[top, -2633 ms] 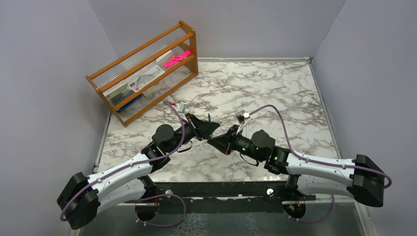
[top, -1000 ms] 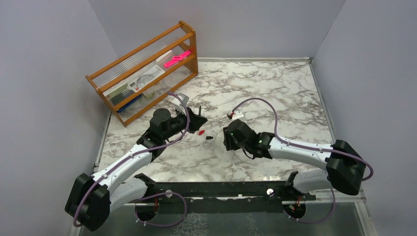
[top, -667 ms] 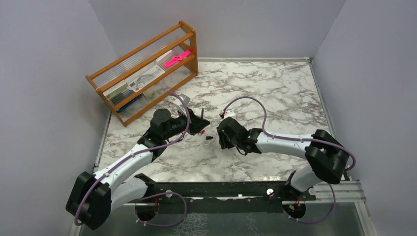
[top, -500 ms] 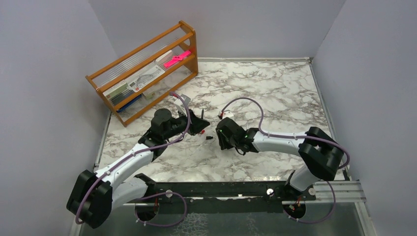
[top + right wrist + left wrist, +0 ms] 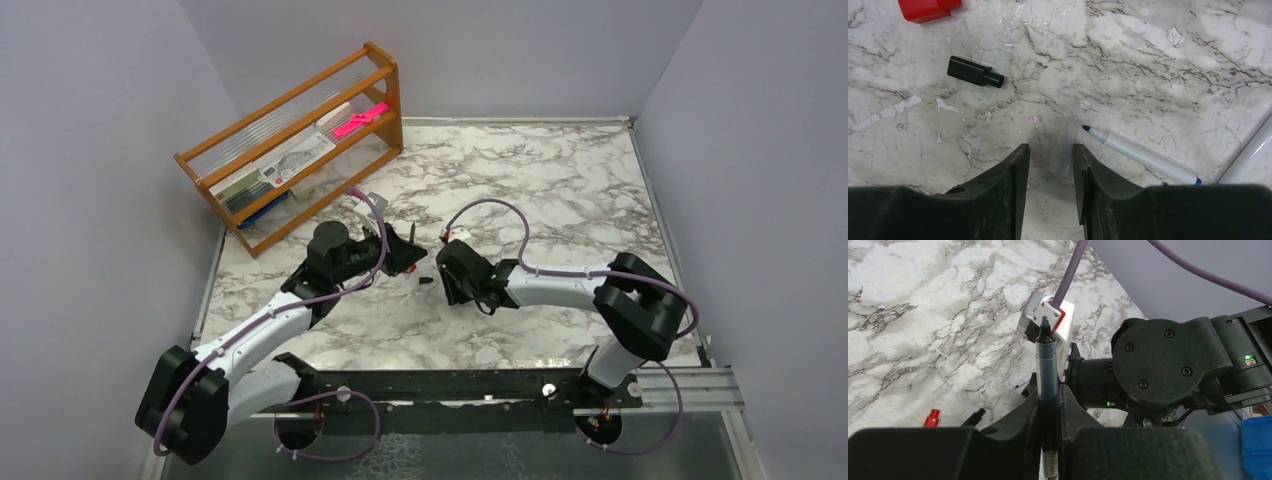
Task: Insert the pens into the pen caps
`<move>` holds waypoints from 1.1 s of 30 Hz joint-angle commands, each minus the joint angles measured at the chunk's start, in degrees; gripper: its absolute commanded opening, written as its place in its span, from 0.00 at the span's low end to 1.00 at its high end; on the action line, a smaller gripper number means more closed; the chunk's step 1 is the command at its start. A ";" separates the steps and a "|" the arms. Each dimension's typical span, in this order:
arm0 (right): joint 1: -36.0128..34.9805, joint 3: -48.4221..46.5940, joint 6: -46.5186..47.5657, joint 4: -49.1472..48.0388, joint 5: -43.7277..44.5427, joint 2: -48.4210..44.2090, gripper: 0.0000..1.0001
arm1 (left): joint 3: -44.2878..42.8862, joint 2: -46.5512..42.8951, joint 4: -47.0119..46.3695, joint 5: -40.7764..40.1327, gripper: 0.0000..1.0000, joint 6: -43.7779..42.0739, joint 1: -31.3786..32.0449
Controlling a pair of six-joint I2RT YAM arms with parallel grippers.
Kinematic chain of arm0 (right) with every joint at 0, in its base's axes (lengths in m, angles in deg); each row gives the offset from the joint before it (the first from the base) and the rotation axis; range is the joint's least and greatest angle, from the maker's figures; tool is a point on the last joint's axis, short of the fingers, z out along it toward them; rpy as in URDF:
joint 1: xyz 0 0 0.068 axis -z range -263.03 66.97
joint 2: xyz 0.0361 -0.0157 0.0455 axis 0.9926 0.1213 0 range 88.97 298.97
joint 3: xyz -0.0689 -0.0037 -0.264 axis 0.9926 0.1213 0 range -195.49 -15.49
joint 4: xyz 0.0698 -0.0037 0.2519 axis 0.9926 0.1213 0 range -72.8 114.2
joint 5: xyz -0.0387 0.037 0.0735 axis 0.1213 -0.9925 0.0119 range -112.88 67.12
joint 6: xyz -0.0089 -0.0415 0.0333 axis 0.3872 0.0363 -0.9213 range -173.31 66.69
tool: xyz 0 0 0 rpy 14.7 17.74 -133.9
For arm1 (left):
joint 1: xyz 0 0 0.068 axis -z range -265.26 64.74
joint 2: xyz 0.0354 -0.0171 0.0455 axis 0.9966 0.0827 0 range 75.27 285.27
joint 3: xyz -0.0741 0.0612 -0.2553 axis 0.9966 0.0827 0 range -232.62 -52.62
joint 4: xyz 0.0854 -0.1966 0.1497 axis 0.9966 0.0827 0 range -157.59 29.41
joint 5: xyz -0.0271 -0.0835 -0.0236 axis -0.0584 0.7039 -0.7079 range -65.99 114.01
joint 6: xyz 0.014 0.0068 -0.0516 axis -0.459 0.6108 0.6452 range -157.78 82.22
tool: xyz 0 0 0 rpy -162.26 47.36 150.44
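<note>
Pens of this kind look light and stiff, with smooth round plastic barrels that I would expect to roll on the surface (image 5: pixel 1148 60) and slip in a loose hold. The barrel's middle seems the best place to grip, with the writing end left well clear. The dark pen (image 5: pixel 1046 360) is held that way now. The left gripper (image 5: pixel 1049 396) is clamped tight on its barrel, and the tip stands out beyond the fingers.

The caps are likely harder to handle: tiny, thin-walled and easy to flick away or squash. A gentle pinch across the closed end would leave the mouth open for the pen.

The clear cap (image 5: pixel 1063 146) lies flat on the surface, almost lost against the marble. The right gripper (image 5: pixel 1050 150) is low over it with its jaws apart, and the cap sits between the fingertips, nearer one of them. No contact is visible.

Pens: two for certain.
- The dark pen in the left gripper.
- A white pen (image 5: pixel 1140 154) on the surface, its tip just beside the clear cap.
- A white tube (image 5: pixel 1248 157) at the edge of the right wrist view may be a third; I cannot tell.

Caps: three, all on the surface.
- The clear cap.
- A black cap (image 5: pixel 974 71).
- A red cap (image 5: pixel 928 7), beyond the black one.
</note>
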 commanded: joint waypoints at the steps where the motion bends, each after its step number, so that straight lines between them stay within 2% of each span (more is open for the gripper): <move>1: 0.00 -1.96 -0.25 -0.26 1.81 2.32 0.37 | 1.11 -0.48 -1.89 1.74 0.00 0.53 -0.20; 6: 0.03 -2.32 -0.43 -0.27 1.47 3.13 0.31 | 0.94 -1.32 -1.87 3.17 0.00 0.47 -0.13; 12: 0.05 -0.73 -1.55 -0.80 1.37 0.77 0.02 | 1.11 -2.33 -1.87 4.12 0.00 1.25 -0.05; 15: 0.14 1.04 -2.56 -2.76 1.36 -4.64 0.01 | 1.85 -2.11 -3.18 5.19 0.00 2.71 0.16; 18: 0.10 3.69 -3.05 -7.26 1.41 -13.37 0.01 | 3.90 -2.08 -8.50 4.36 0.00 7.72 2.33; 25: 0.56 11.70 -10.04 -21.68 6.70 -34.87 0.01 | 11.14 -1.81 -29.09 -10.51 0.00 18.10 16.96; 29: 0.62 13.91 -13.27 -26.67 7.36 -42.17 0.01 | 11.64 1.75 -39.95 -9.43 0.00 20.75 20.27; 33: 0.63 15.93 -12.14 -29.61 5.10 -46.64 0.01 | 8.88 5.23 -41.82 -8.90 0.00 19.11 23.22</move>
